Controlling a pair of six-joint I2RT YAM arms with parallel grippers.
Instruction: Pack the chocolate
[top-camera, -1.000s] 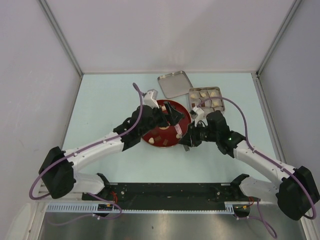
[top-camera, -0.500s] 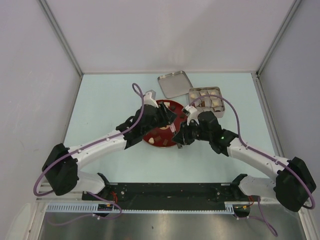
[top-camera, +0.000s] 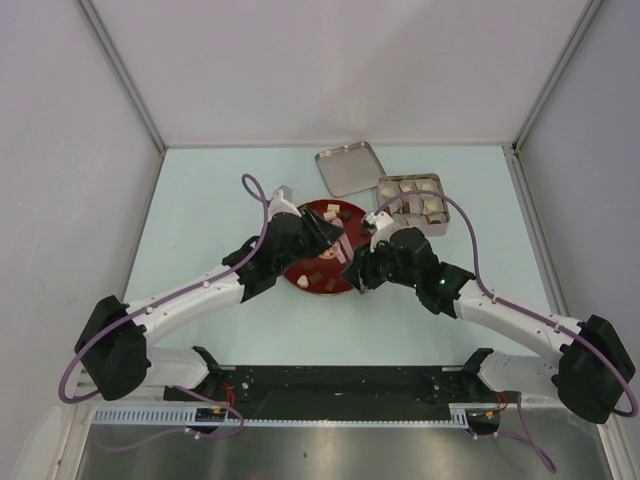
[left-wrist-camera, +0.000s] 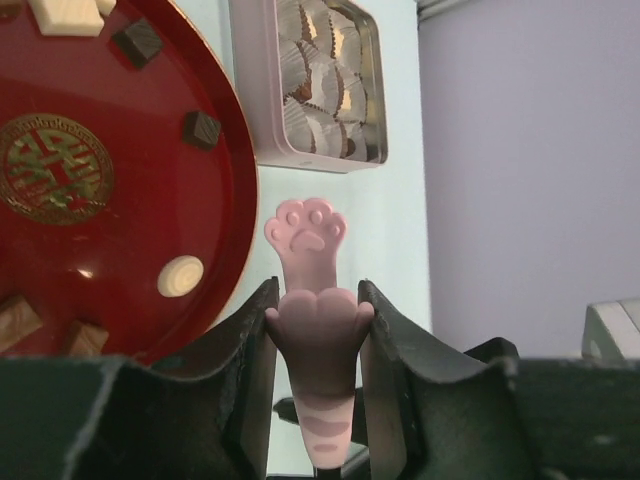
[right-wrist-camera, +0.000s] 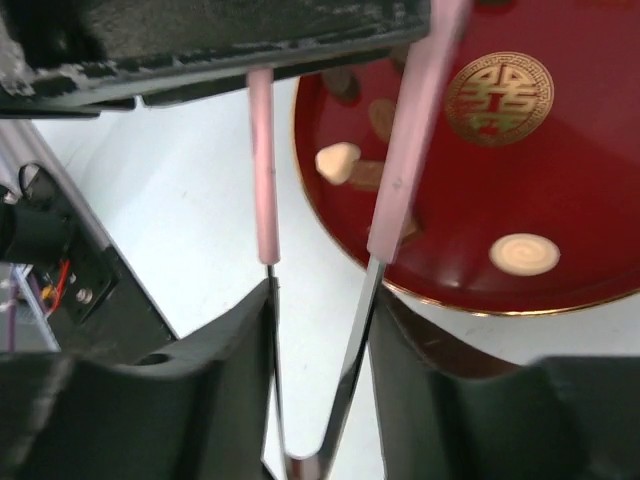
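The chocolate lies scattered on the red plate (top-camera: 318, 262): a dark cube (left-wrist-camera: 202, 128), a cream oval (left-wrist-camera: 180, 276) and a cream round (right-wrist-camera: 525, 254). More pieces sit in the tin box (top-camera: 410, 179). Both grippers meet over the plate's near right edge, holding the pink tongs (left-wrist-camera: 305, 235) between them. My left gripper (left-wrist-camera: 318, 305) is shut on the tongs' paw-shaped end. My right gripper (right-wrist-camera: 320, 300) holds the metal hinge end. The tongs' two arms (right-wrist-camera: 265, 180) spread against both of its fingers.
The tin's open lid (top-camera: 350, 168) lies behind the plate, left of the tin box. In the left wrist view the tin (left-wrist-camera: 250, 90) shows paper cups inside. Grey walls close the table at the back and on both sides.
My left gripper has shut on the tongs' paw end. The right jaws have widened and the tongs' arms have sprung apart. Both arms have shifted slightly left.
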